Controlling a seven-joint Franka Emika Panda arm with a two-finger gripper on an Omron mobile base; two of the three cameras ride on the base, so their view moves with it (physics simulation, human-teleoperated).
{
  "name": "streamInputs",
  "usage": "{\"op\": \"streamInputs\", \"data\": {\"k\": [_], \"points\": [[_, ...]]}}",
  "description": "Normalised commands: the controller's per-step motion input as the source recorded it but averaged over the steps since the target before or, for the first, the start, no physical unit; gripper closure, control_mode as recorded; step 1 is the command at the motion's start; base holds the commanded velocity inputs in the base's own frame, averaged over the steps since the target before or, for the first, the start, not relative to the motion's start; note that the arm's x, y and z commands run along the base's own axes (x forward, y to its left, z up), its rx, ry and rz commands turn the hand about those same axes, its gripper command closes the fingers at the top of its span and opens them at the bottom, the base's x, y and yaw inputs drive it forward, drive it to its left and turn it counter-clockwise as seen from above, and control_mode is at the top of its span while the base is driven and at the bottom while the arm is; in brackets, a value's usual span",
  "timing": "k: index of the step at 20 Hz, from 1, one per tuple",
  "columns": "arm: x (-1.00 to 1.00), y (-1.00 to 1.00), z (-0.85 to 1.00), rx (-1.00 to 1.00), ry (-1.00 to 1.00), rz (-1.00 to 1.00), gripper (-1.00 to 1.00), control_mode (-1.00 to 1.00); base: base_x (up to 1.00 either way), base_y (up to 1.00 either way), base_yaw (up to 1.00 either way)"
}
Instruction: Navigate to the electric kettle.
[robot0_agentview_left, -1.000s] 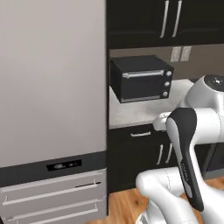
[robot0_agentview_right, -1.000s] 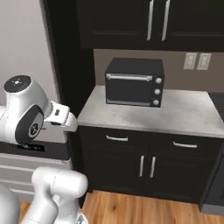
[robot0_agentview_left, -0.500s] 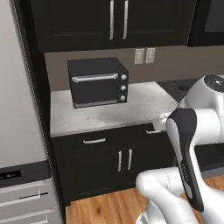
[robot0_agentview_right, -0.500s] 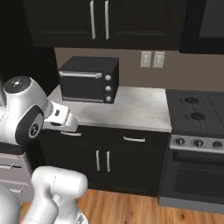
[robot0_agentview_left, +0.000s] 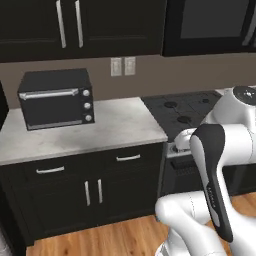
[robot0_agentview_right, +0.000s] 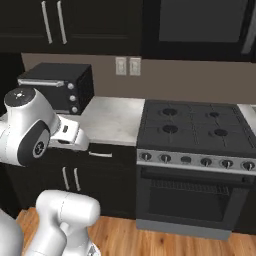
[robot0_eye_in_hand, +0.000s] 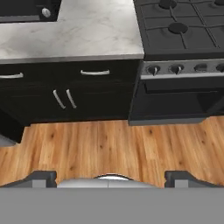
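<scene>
stage: base in transit, kettle not reached, no kettle in sight | scene: gas stove (robot0_agentview_right: 192, 131) just right of marble counter (robot0_agentview_left: 112, 125); toaster oven (robot0_agentview_left: 55, 98) on counter's left end | gripper (robot0_eye_in_hand: 111, 177): fingertips wide apart, empty | left: find and approach kettle

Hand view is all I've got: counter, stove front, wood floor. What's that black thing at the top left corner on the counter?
Observer: A black toaster oven with three knobs down its right side, standing at the back of the counter.
Operator: Anything on the wall behind it?
Observer: Two pale wall plates side by side, just right of the oven.
Operator: And above the stove?
Observer: A dark glass-fronted unit hangs over the stove.
</scene>
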Motion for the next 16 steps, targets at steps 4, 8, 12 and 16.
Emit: {"op": "streamInputs", "data": {"k": [4, 8, 12, 16], "points": [[0.00, 0.00, 0.00, 0.00, 0.00, 0.00, -1.00, 1.00, 0.00, -1.00, 0.00], [0.00, 0.00, 0.00, 0.00, 0.00, 0.00, -1.00, 1.00, -0.01, -1.00, 0.00], [0.00, 0.00, 0.00, 0.00, 0.00, 0.00, -1.00, 1.00, 0.00, -1.00, 0.00], [0.00, 0.00, 0.00, 0.00, 0.00, 0.00, -1.00, 1.00, 0.00, -1.00, 0.00]]}}
